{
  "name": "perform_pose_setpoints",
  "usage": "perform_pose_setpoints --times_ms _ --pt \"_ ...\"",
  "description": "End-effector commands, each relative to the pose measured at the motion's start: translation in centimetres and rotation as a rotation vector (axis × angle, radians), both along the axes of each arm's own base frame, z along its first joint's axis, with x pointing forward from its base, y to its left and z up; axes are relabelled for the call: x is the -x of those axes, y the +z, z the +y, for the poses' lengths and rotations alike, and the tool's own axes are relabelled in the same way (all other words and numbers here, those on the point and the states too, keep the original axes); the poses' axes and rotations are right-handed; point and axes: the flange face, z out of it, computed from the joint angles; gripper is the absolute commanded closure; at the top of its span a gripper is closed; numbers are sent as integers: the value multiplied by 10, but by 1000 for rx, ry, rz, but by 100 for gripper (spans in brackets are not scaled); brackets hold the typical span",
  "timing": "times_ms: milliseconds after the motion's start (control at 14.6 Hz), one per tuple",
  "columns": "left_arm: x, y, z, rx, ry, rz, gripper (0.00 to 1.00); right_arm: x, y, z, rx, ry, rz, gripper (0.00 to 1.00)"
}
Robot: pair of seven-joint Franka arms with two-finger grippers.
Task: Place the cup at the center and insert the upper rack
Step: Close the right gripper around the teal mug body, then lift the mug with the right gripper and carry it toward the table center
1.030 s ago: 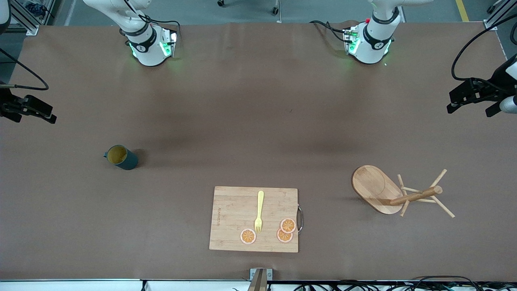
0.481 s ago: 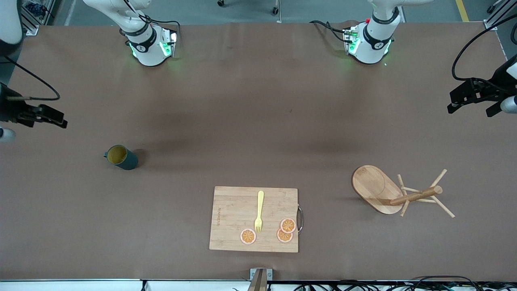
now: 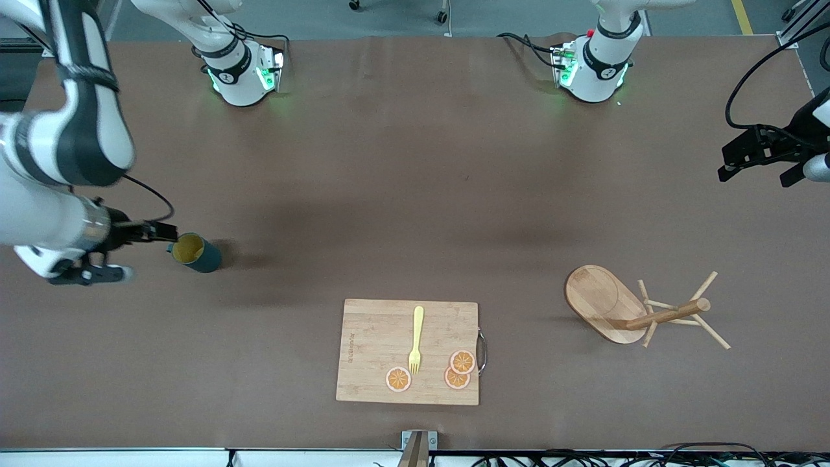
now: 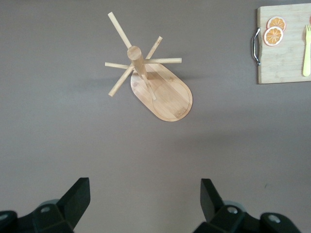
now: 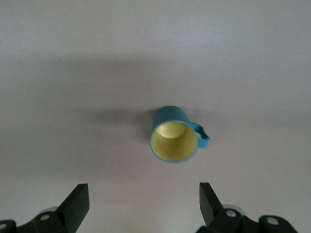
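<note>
Right claw [image 5: 141,204], spread and empty, hovers beside the upright cup [image 3: 194,252] at its end of the counter [image 3: 415,194]. Left claw [image 4: 146,199], spread, waits above the standing upper rack [image 3: 642,310]. Both steps remain.

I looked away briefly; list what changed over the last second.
The right claw swung in from the table's edge toward the cup, open, gripping nothing. The left claw waits, open. Cup, upper rack and cutting board stayed put.
</note>
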Motion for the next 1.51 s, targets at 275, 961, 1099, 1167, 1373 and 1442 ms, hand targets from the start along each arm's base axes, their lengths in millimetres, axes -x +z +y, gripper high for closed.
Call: perform_pose_setpoints --times_ms 275,961,1099,1167,1373,1442 --pt "2 6 -1 7 9 3 0 26 -104 -9 8 1 34 0" --pt "2 6 -1 7 9 3 0 41 -152 -8 10 -2 77 30" --pt "2 6 0 7 10 3 0 41 -156 -6 12 -3 77 37" --pt "2 6 -1 7 9 3 0 40 -159 -6 12 -3 77 42" --pt "2 6 -1 7 9 1 0 39 -166 -8 12 -6 71 48" --pt "2 6 -1 7 9 3 0 39 -167 -9 12 -7 71 50"
